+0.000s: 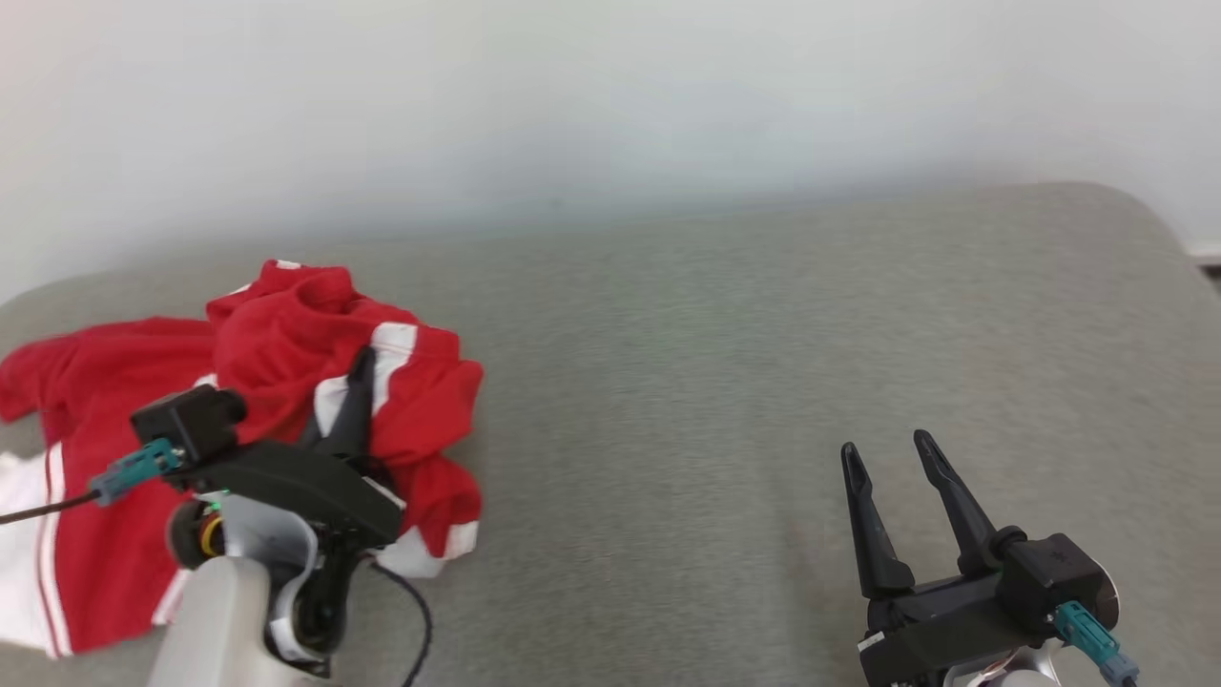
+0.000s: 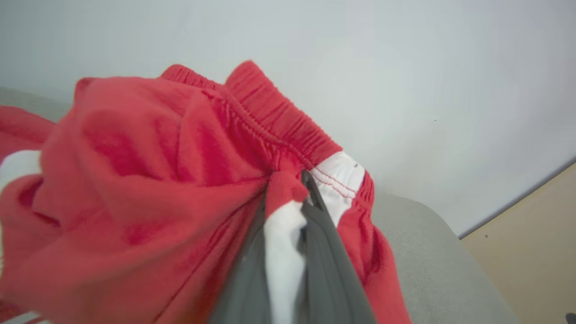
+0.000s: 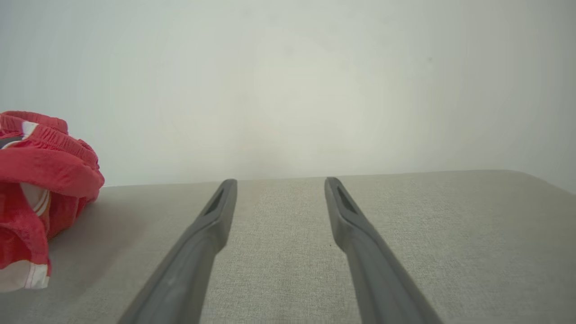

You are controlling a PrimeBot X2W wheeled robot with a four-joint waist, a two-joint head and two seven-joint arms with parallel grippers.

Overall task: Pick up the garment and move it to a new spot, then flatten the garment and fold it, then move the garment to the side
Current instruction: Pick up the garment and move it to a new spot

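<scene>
We grip the red garment (image 1: 277,353), crumpled at the left of the head view.
Its soft red fabric, with white panels and a gathered elastic waistband (image 2: 279,117), is pinched between the nearly closed fingers of our left gripper (image 1: 361,367). It rests on a grey woven surface (image 1: 715,382) with rounded corners. Our right gripper (image 1: 887,444), lower right, spreads its 2 dark tapered fingers wide above that weave. A plain pale wall (image 1: 610,95) rises behind.
</scene>
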